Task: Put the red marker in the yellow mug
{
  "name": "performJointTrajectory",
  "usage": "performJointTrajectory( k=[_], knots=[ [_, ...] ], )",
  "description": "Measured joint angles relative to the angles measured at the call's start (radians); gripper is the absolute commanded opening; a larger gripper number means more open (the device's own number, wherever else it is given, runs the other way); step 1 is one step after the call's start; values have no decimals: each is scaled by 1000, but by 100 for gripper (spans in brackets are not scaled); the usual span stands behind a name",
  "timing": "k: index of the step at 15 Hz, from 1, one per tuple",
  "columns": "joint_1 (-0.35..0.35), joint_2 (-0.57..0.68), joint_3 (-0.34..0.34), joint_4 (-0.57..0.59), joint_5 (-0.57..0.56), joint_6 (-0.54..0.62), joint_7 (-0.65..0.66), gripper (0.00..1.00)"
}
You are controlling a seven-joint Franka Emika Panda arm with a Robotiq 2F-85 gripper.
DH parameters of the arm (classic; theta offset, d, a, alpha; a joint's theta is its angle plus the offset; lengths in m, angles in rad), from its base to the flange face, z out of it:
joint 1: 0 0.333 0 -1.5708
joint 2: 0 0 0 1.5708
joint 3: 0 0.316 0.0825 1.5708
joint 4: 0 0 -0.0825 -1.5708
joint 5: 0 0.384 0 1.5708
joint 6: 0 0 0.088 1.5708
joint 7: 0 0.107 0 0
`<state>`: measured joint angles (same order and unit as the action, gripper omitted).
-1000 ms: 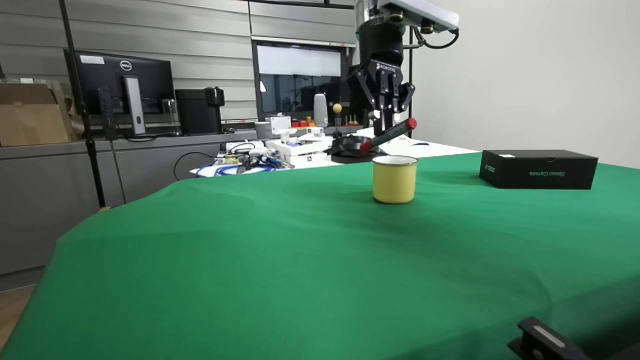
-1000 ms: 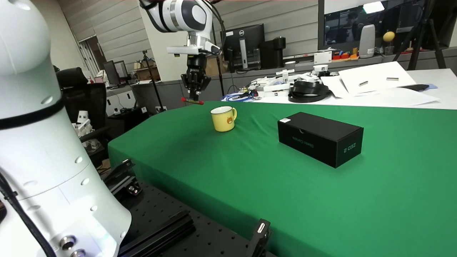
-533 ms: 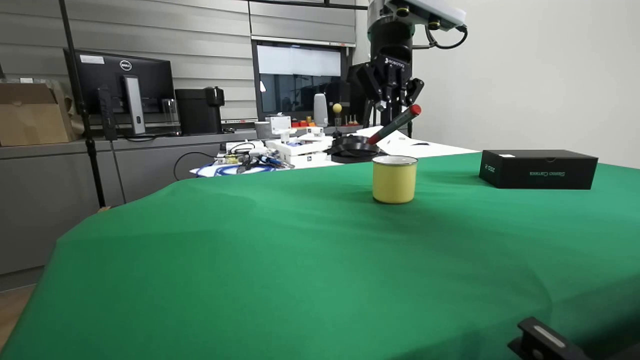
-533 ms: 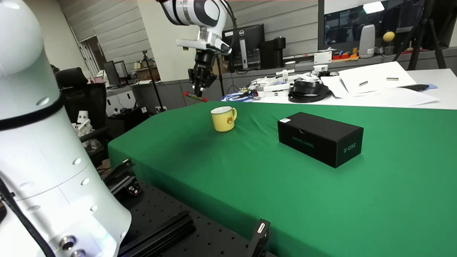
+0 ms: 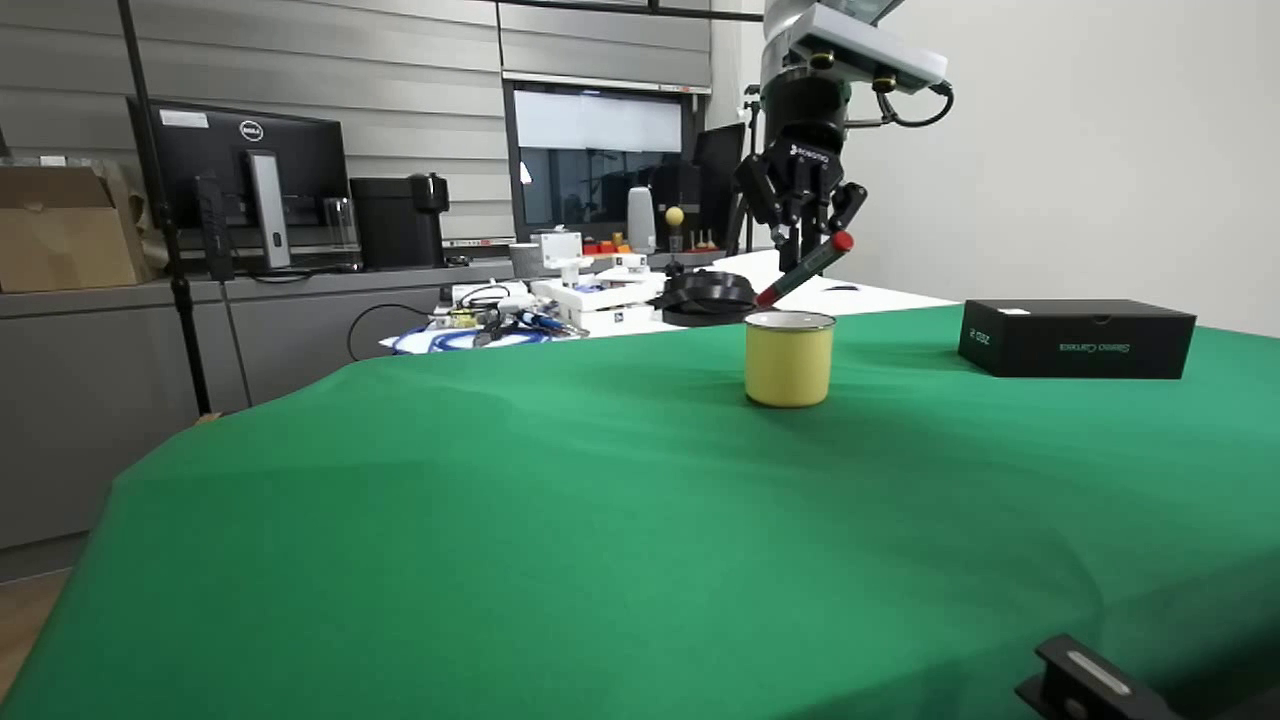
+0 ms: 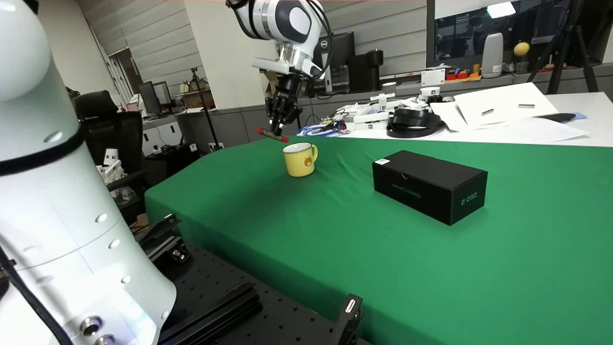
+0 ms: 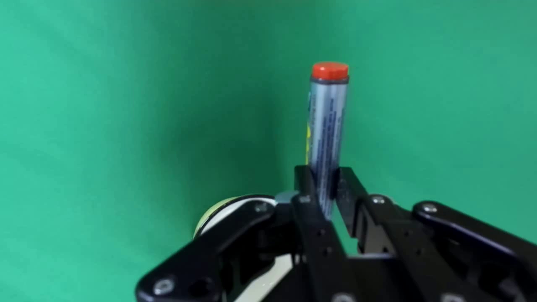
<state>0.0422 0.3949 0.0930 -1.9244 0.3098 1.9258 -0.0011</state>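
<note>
You have the gripper (image 7: 323, 174) clamped on the red marker (image 7: 329, 113), one of its two fingertips (image 7: 303, 180) against each side of the printed barrel. The marker juts out on both sides of the grip, red at either end, and sits at a slant: its lower end leans toward the yellow mug (image 5: 788, 362), while the raised end points away. In both exterior views your gripper hangs over the green cloth (image 6: 311, 225) with the marker a little higher than the mug's rim — near it, but whether any of the lower end is over the mouth you cannot tell. The mug stands upright on the cloth, below the gripper and slightly to one side; from the wrist, you see a part of its white inside and dark rim beneath the gripper's linkage, the rest hidden. In an exterior view its handle (image 6: 315, 153) shows on the side away from the gripper. Well apart from your gripper, and lower down, a black box (image 6: 431, 186) rests on the same cloth.
</note>
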Motion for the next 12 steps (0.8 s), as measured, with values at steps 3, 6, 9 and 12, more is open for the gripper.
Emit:
performJointTrajectory(
  k=[3,6,9,12],
  knots=[
    [-12,13,-6,1,7,0,0,5],
    [-21,22,-13,1,9,1,0,5],
    [-26,26,-22,1,8,12,0,5],
    [-23,28,-32,-1,-5,59,7,44]
  ],
)
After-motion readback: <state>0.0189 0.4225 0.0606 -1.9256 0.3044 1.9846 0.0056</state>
